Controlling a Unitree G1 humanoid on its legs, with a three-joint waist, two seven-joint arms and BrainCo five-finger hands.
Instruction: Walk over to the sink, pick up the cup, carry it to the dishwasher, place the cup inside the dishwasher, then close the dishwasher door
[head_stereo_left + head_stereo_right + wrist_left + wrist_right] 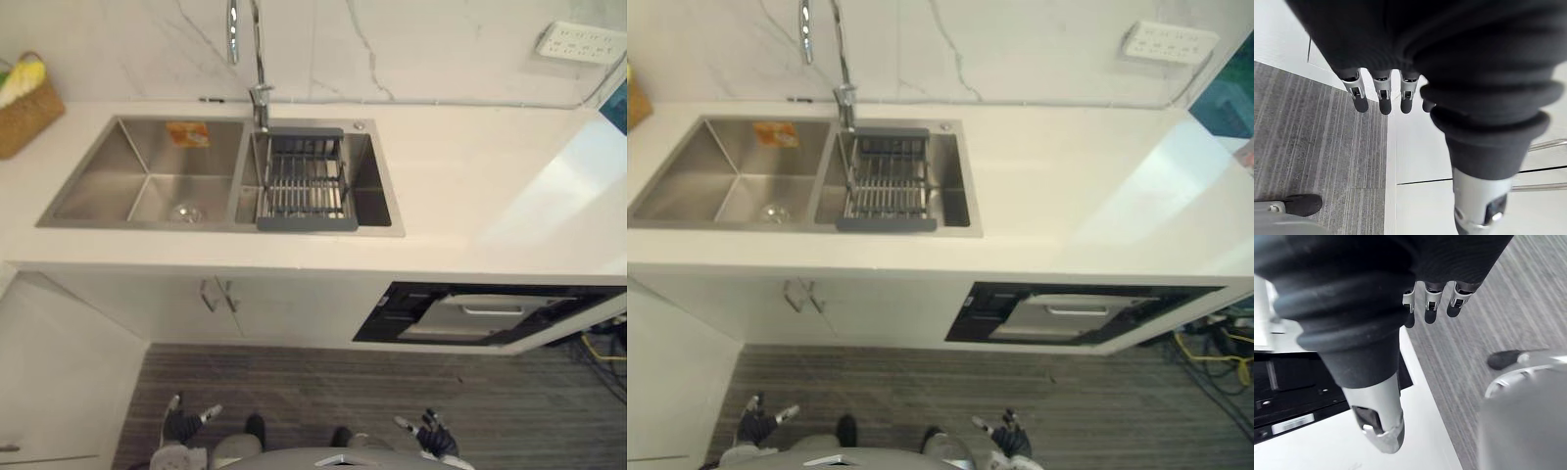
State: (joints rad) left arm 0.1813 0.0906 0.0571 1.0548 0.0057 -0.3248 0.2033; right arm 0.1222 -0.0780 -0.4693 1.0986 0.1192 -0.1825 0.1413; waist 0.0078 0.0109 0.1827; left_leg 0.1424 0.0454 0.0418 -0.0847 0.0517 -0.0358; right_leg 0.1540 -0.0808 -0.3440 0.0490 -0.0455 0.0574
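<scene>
Stainless-steel double sink (137, 162) sits in the white counter (470, 186), black dishwasher (392, 318) ajar below. Left hand (181, 426) and right hand (434, 438) hang open, empty.

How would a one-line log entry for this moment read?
stage: facing sink | left hand: open, empty | right hand: open, empty | dishwasher: door ajar

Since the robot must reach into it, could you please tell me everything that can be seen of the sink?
The sink is a double basin of brushed steel, set into the white counter. The wider left basin has a round drain in its floor and an orange sticker on its back wall. The narrower right basin holds a wire rack with a dark grey frame that reaches from back rim to front rim. A chrome tap rises from the back rim between the basins.
</scene>
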